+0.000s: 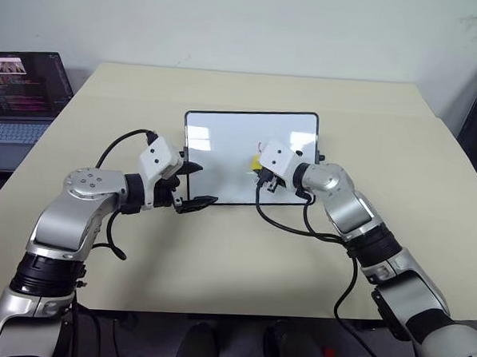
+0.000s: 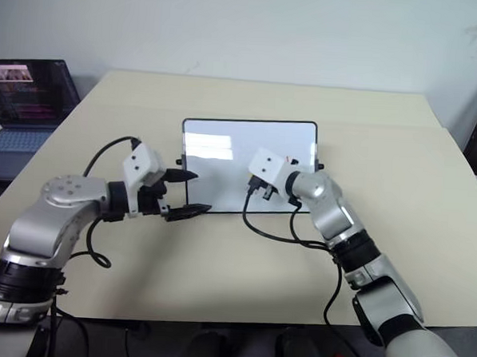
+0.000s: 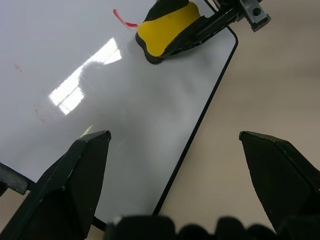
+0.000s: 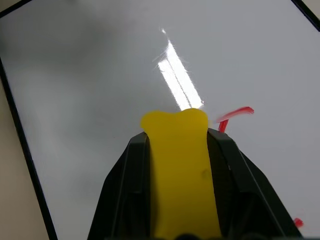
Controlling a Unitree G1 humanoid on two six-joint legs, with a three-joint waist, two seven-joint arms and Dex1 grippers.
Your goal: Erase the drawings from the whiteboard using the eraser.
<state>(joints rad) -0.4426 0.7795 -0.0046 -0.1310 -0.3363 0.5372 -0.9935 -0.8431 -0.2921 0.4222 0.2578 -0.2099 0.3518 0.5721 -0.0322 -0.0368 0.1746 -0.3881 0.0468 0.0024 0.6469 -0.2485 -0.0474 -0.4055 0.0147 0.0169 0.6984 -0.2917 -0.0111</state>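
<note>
Small glossy white rectangular whiteboard with thin black frame (image 1: pixel 223 158) lying flat at centre of beige tabletop (image 1: pixel 243 251). Right gripper (image 4: pixel 175 145) over right half of board, fingers clamped on small yellow eraser block with dark underside (image 4: pixel 180 170), gripped by its sides, yellow face up. Red marker stroke (image 4: pixel 235 116) just beside eraser tip; another small red mark (image 4: pixel 298 222) near board edge. Faint reddish smudges (image 3: pixel 19 67) elsewhere on board surface. Left gripper (image 1: pixel 196 184) at board's left edge near front corner, fingers spread wide, holding nothing. Open dark laptop (image 1: pixel 22 103) off to left, beyond table edge.
</note>
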